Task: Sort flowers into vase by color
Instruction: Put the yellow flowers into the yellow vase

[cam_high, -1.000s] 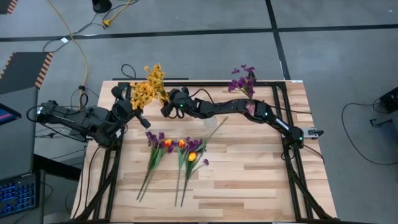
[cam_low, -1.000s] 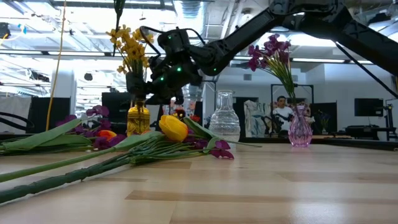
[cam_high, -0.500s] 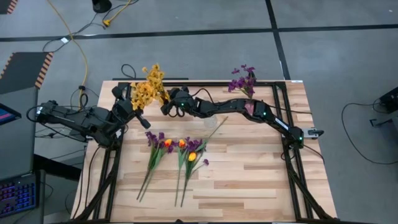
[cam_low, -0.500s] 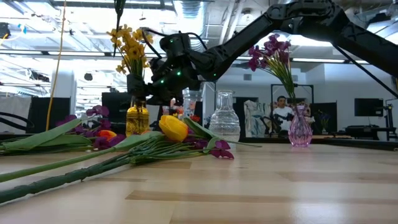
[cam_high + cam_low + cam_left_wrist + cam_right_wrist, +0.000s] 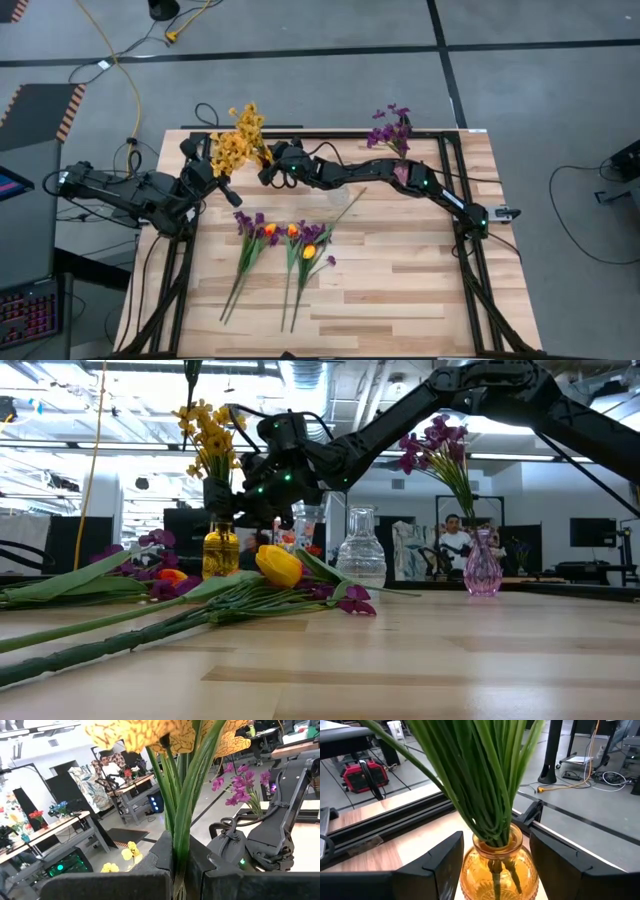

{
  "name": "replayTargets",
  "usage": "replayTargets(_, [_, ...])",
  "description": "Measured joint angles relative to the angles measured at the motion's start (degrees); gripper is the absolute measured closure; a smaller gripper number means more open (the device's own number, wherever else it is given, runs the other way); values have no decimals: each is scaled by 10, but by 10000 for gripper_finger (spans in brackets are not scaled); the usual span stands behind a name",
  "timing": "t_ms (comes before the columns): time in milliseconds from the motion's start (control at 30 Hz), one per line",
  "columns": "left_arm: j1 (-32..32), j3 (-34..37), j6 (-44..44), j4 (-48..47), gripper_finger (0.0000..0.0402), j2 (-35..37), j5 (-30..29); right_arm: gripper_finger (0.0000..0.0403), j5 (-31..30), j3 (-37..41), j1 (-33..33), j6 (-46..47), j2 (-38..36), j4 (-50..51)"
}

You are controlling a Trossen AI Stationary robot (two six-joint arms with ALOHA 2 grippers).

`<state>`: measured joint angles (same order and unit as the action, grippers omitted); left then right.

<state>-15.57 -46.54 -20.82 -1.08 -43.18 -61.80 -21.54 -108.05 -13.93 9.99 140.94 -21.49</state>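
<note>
Left end effector (image 5: pixel 180 870) clamped on yellow flowers' stems (image 5: pixel 182 815); right end effector (image 5: pixel 492 865) apart, straddling amber vase (image 5: pixel 495 870); could tip vase if stems dragged sideways.

A dark arm (image 5: pixel 420 410) reaches in from two o'clock toward the yellow flowers (image 5: pixel 208 435) standing in an amber vase (image 5: pixel 221 552) at ten o'clock. A clear vase (image 5: pixel 361 550) stands at centre, and a pink vase (image 5: pixel 482 565) with purple blooms (image 5: pixel 435 445) at three o'clock. Tulips (image 5: pixel 278 565) and long stems lie across the bench (image 5: pixel 420 660).
</note>
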Motion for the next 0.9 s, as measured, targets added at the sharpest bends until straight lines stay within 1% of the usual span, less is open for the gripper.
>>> replayTargets(167, [0,0,5,0,401,0,0,162,0,0,-2,0,0,3])
replayTargets(433, [0,0,5,0,401,0,0,213,2,0,-2,0,0,3])
replayTargets(533, [0,0,5,0,401,0,0,226,4,0,-2,0,0,3])
replayTargets(900, [0,0,5,1,401,0,-1,231,5,0,1,0,-1,8])
